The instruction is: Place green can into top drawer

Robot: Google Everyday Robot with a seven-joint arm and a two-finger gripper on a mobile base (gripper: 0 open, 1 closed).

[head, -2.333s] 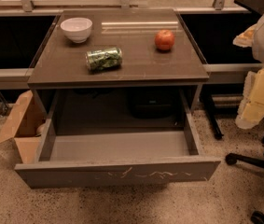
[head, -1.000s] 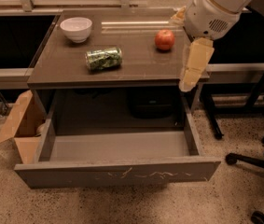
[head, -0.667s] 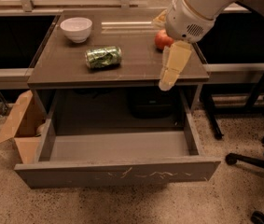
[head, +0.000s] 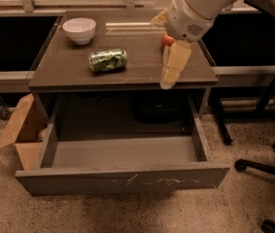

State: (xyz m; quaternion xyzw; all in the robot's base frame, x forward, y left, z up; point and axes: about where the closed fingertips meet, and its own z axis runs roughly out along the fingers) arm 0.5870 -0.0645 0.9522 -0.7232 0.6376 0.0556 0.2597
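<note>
Green-and-white mottling covers the can (head: 108, 60), which lies on its side on the dark brown surface (head: 61, 74). It sits a little left of the middle and nearer the front edge than the back, with its silvery ends pointing toward the left and right edges. Nothing touches it.

A white bowl (head: 79, 30) stands upright near the back left corner, well apart from the can. A red apple (head: 166, 39) sits close to the right edge, partly hidden behind the robot.

The pale arm (head: 200, 8) reaches in from the upper right corner of the view. Its cream gripper (head: 168, 79) points downward over the front right part of the surface, its tip just at the front edge. It is well to the right of the can and holds nothing. Whether it is spread or pressed together cannot be told from this angle.

Below the surface the wide grey drawer (head: 122, 178) is pulled far out toward the camera. Its flat front panel carries pale scratches, and its grey floor is in view. The can is not in it.

An open cardboard box (head: 18, 130) stands on the speckled floor (head: 127, 212), just beside the drawer's left side. The black legs and wheels of a chair (head: 273, 164) show at the right edge.
</note>
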